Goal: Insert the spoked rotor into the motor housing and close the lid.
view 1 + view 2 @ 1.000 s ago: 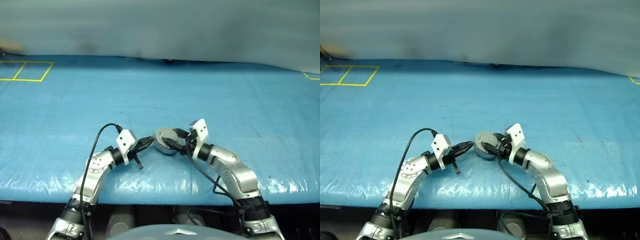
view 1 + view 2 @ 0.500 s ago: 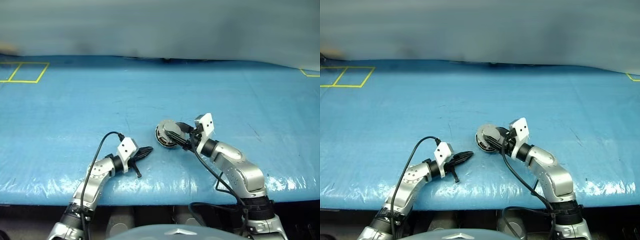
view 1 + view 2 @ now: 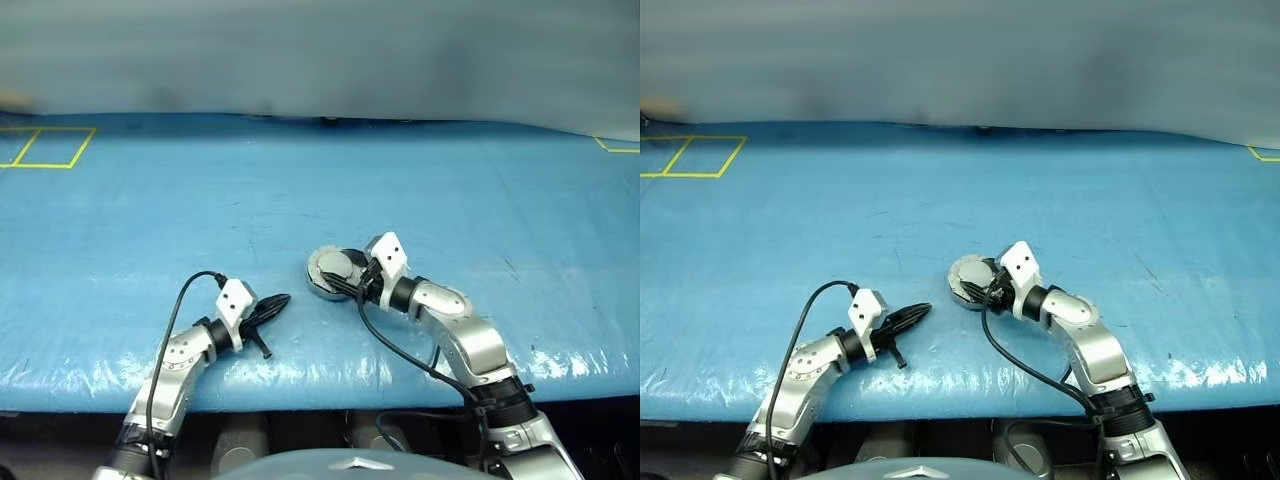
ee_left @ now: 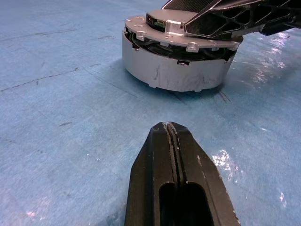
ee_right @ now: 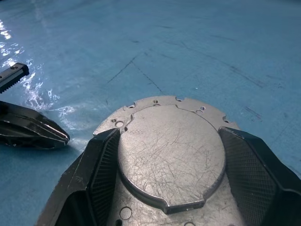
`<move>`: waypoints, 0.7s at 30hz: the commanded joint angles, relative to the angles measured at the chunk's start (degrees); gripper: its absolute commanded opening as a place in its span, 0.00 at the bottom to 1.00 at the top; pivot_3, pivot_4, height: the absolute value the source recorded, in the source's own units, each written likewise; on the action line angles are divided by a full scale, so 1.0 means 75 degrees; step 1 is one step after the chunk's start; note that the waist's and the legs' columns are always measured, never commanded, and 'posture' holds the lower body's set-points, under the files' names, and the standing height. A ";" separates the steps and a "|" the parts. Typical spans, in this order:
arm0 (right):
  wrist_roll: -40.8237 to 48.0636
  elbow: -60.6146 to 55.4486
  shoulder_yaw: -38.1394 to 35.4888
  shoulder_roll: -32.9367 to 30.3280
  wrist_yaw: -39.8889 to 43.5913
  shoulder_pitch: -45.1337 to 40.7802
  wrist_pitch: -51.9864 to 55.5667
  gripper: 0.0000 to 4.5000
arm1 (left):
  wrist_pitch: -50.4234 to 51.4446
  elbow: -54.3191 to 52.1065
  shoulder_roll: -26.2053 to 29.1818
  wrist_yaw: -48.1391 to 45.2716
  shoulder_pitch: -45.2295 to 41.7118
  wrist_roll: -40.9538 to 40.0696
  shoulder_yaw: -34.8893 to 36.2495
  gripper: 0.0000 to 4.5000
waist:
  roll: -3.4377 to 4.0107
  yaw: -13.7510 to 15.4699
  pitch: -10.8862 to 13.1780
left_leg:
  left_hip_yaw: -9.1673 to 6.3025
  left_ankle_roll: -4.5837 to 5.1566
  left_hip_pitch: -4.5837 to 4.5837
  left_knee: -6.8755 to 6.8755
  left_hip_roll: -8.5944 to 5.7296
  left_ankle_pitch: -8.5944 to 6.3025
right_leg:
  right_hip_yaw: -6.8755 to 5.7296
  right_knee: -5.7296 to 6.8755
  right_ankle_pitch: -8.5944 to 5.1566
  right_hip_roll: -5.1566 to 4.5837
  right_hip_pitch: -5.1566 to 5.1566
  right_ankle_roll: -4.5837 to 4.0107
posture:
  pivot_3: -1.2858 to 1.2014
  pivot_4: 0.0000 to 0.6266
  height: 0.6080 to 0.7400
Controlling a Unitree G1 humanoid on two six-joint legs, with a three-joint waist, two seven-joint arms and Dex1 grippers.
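The motor housing (image 4: 174, 73) lies flat on the blue table, a short silver-grey puck with its lid (image 5: 171, 155) down on top of it. My right gripper (image 3: 338, 281) reaches over it from the right. Its two fingers (image 5: 101, 165) sit against either side of the lid's raised middle, shut on it. My left gripper (image 3: 280, 299) rests low over the table a little left of the housing, shut and empty, with its tip (image 4: 170, 126) pointing at the housing's wall. The spoked rotor is hidden.
The blue table cover (image 3: 450, 200) stretches wide to all sides. A yellow taped square (image 3: 45, 147) marks the far left corner and a yellow mark (image 3: 615, 147) the far right. The table's front edge (image 3: 320, 385) runs under both forearms.
The housing, held tilted off the table by my right gripper, now lies flat on it. My left gripper has drawn back to the left, away from the housing.
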 commanded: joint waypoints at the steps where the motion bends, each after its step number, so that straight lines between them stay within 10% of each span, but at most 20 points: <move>1: -0.0197 0.0199 0.0272 0.0002 0.0122 0.0028 -0.0008 0.67 | -0.0023 -0.0294 0.0032 0.0064 0.0080 -0.0146 0.0206 0.01 | 0.0000 -0.0006 0.0000 | 0.0001 0.0000 0.0001 0.0001 0.0000 0.0000 | 0.0000 0.0000 0.0000 0.0000 0.0001 0.0000 | 0.52 0.24 1.00; 21: -0.1314 0.0595 0.0980 0.0190 -0.0175 0.0039 -0.0060 0.67 | -0.0143 -0.0280 -0.0112 0.0320 0.0106 -0.0145 0.0326 0.01 | -0.0047 -0.0071 -0.0041 | 0.0006 -0.0005 0.0019 0.0005 0.0004 0.0004 | 0.0003 0.0007 0.0004 0.0001 0.0010 -0.0005 | 0.52 0.24 1.00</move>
